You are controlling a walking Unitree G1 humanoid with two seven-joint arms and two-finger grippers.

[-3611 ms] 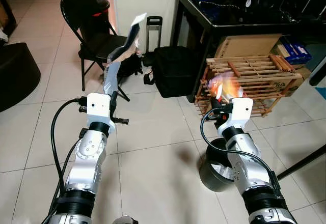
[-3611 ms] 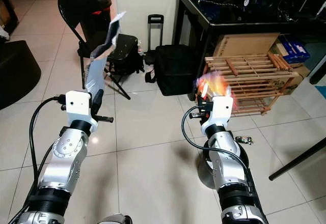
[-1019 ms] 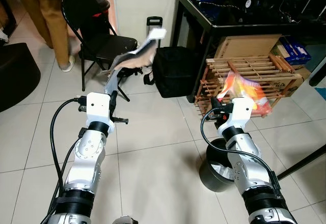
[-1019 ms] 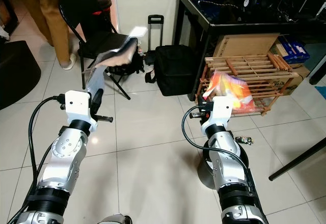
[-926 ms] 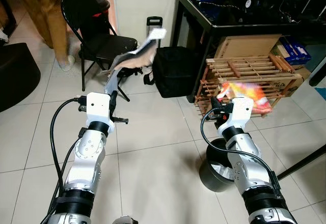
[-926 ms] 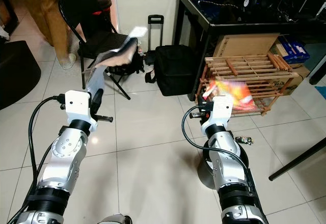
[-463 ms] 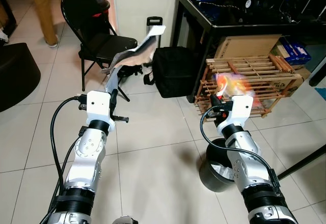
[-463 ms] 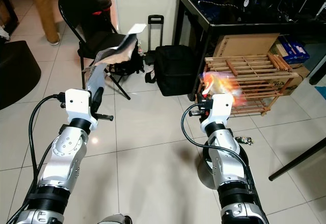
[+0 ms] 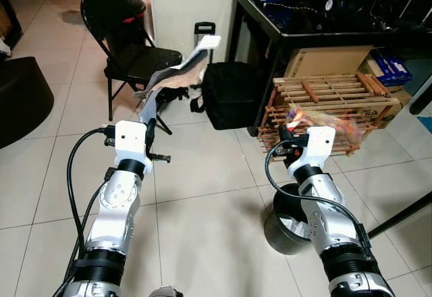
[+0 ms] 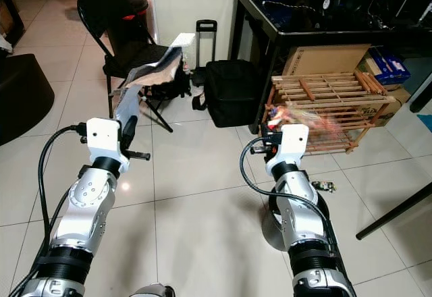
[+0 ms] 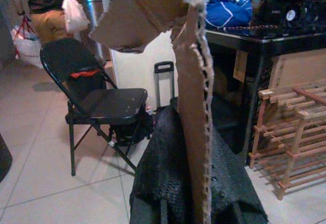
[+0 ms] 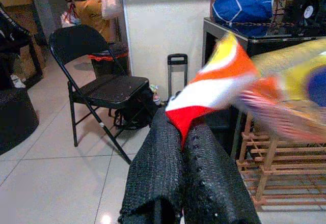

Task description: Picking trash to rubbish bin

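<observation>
I judge the step in hand is dropping what I carry into the bin, the dark round container on the floor tiles directly under my right forearm, at about 5 o'clock in the left eye view. To do it well I should bring each load over the bin's mouth before letting go, since both pieces are light and floppy and may drift sideways as they fall. The wrapper looks blurred, so I would let it settle first.

My right gripper is clenched on a bright orange, yellow and white snack wrapper; the wrist view shows its two black fingers pressed together with a corner of the wrapper pinched between them. It is held up ahead of the bin, in front of the wooden rack.

My left gripper is clenched on a long torn strip of cardboard, which stands up from the fingers and bends toward 1 o'clock, near the black folding chair. It is well apart from the bin and must cross over.
</observation>
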